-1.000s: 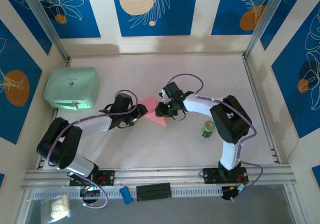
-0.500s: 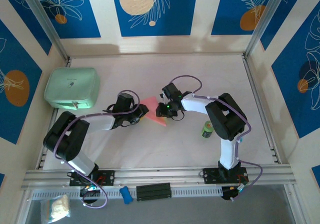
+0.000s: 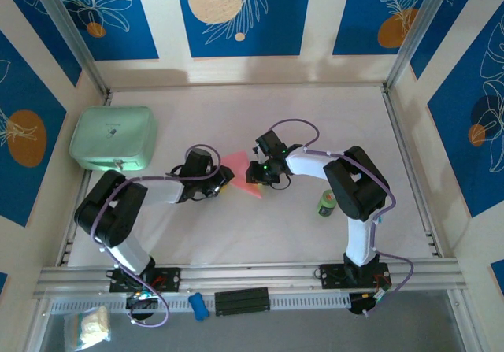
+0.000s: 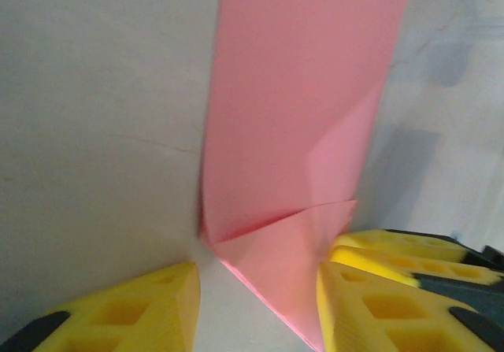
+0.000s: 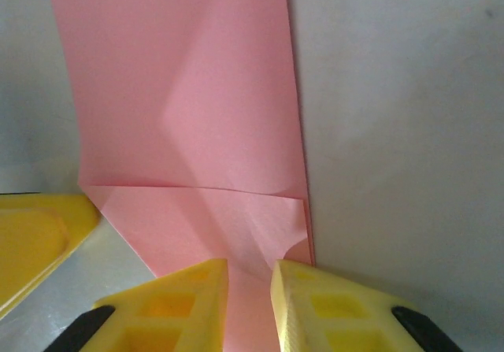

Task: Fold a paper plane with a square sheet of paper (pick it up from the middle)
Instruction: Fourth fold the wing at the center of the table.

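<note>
**The pink paper [image 3: 239, 167] lies in the middle**

We see it flat on the table [image 3: 299, 124], partly folded, with a crease across one corner. The left pincer [image 4: 258, 273] is closing, with its fingers partly open, one on each side of that corner. The right pincer [image 5: 250, 272] holds its fingers close together over the right edge; we cannot tell if it pinches. The green box [image 3: 113, 138] and the green can [image 3: 327, 203] sit well apart from the paper, with lots of table between.
</note>
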Tool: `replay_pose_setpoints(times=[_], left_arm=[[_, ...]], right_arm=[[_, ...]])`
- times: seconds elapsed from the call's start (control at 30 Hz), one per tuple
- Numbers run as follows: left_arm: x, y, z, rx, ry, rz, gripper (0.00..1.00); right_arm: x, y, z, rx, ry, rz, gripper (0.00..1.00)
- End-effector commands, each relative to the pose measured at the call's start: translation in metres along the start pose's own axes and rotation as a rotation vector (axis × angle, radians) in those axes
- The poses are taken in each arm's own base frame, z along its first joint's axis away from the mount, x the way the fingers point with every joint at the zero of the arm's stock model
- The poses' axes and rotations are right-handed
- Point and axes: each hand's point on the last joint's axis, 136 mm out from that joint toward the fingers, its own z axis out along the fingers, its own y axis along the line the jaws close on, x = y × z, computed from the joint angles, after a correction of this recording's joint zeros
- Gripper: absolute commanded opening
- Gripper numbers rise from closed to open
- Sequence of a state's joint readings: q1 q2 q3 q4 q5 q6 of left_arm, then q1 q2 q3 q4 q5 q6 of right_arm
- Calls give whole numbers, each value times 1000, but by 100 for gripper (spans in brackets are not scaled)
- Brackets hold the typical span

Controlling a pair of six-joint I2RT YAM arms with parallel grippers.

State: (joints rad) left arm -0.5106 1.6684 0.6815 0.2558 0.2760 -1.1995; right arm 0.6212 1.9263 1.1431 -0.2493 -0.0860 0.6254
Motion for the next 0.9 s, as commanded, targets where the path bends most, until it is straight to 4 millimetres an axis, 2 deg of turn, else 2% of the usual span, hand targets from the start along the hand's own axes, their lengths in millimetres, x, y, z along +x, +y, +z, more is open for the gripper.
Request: replay_pose_setpoints(times=[0.0, 0.33, 0.57, 0.87], left_arm=[[-5, -4, 6, 9, 0, 0, 43], [-5, -15, 8, 48, 17, 31, 31], [-8, -26, 7, 64, 18, 63, 27], [-9, -28, 12, 58, 37, 92, 25]], right_arm=[[27, -22, 10, 59, 84, 40, 24], [29, -23, 12, 62, 91, 39, 24], [30, -25, 13, 66, 96, 37, 24], [30, -26, 12, 65, 92, 31, 24]])
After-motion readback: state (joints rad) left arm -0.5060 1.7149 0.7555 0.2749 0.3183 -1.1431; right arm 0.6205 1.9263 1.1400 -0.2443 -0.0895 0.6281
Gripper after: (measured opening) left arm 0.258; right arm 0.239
